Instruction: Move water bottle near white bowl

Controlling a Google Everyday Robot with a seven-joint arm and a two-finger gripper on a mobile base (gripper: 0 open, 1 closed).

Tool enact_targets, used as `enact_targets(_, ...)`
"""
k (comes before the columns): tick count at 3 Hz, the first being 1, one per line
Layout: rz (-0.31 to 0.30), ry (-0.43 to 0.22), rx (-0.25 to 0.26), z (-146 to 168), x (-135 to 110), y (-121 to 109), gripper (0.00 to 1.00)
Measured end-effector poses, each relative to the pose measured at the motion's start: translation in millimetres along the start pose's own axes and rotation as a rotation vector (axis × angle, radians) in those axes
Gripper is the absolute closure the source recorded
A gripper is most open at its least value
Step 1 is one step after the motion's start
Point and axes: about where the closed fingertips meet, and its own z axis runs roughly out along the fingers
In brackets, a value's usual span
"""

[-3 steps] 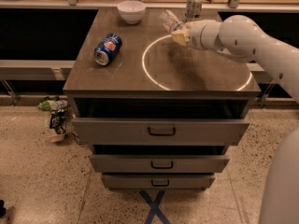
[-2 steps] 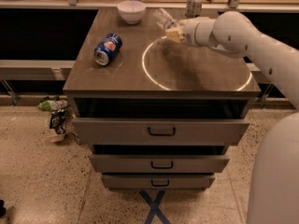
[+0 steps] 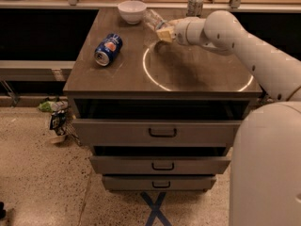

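The water bottle (image 3: 154, 19) is clear plastic and is held tilted in my gripper (image 3: 164, 31), just above the far middle of the dark table top. The gripper is starting to open on its lower end; the bottle's far end points up-left toward the white bowl (image 3: 131, 11). The white bowl stands at the far left-middle edge of the table, a short gap left of the bottle. My white arm (image 3: 244, 46) reaches in from the right.
A blue soda can (image 3: 108, 49) lies on its side at the table's left. A silver can (image 3: 194, 4) stands at the far edge behind my gripper. A white circle (image 3: 155, 79) is marked on the top. Drawers (image 3: 162, 133) stand slightly open below.
My gripper has carried the water bottle leftward and a little farther back, from the table's far right-middle to close beside the white bowl. The cans and bowl have not moved.
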Motion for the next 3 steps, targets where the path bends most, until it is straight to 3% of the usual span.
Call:
enact_targets(1,-0.004,-0.002,-0.027,15.0,-1.2,6.1,0.59)
enact_targets(3,-0.017,0.003,-0.034,22.0,-2.2,8.6,0.12)
